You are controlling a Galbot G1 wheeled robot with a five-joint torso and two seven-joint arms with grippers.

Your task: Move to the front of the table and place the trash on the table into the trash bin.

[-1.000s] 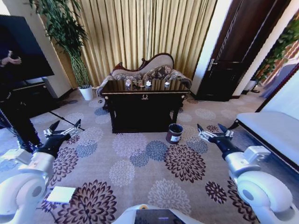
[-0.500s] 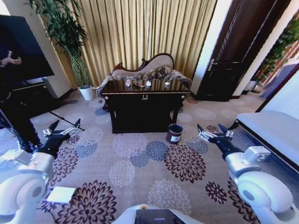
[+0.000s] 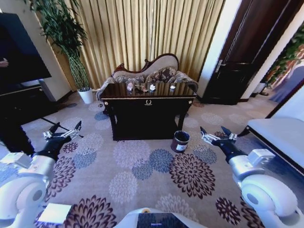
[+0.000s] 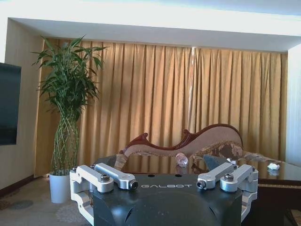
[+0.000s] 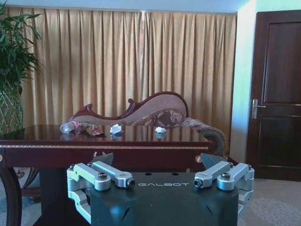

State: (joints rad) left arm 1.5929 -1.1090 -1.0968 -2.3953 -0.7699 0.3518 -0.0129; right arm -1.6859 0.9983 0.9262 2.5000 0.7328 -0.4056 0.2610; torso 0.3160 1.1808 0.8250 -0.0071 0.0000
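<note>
The dark glossy table [image 3: 142, 116] stands ahead across the flowered carpet. On its top lies the trash: a clear bottle [image 3: 129, 86], a brownish wrapper [image 3: 142, 88] and two crumpled white papers [image 3: 152, 87] [image 3: 172, 87]. The right wrist view shows them too: the bottle [image 5: 69, 126], the wrapper [image 5: 94, 131] and the papers [image 5: 115, 129] [image 5: 161, 129]. The dark trash bin [image 3: 180, 141] sits on the floor by the table's right front leg. My left gripper [image 3: 63, 130] [image 4: 166, 185] and right gripper [image 3: 216, 134] [image 5: 163, 182] hang open and empty, well short of the table.
A carved sofa [image 3: 147, 71] stands behind the table before gold curtains. A tall plant in a white pot [image 3: 87, 95] is at back left beside a dark screen [image 3: 19, 47]. A dark door [image 3: 242, 52] is at back right and a pale bench [image 3: 275, 133] at right.
The whole picture has shifted: the camera has moved forward, so the table and the bin sit a little closer. Both arms keep the same pose.
</note>
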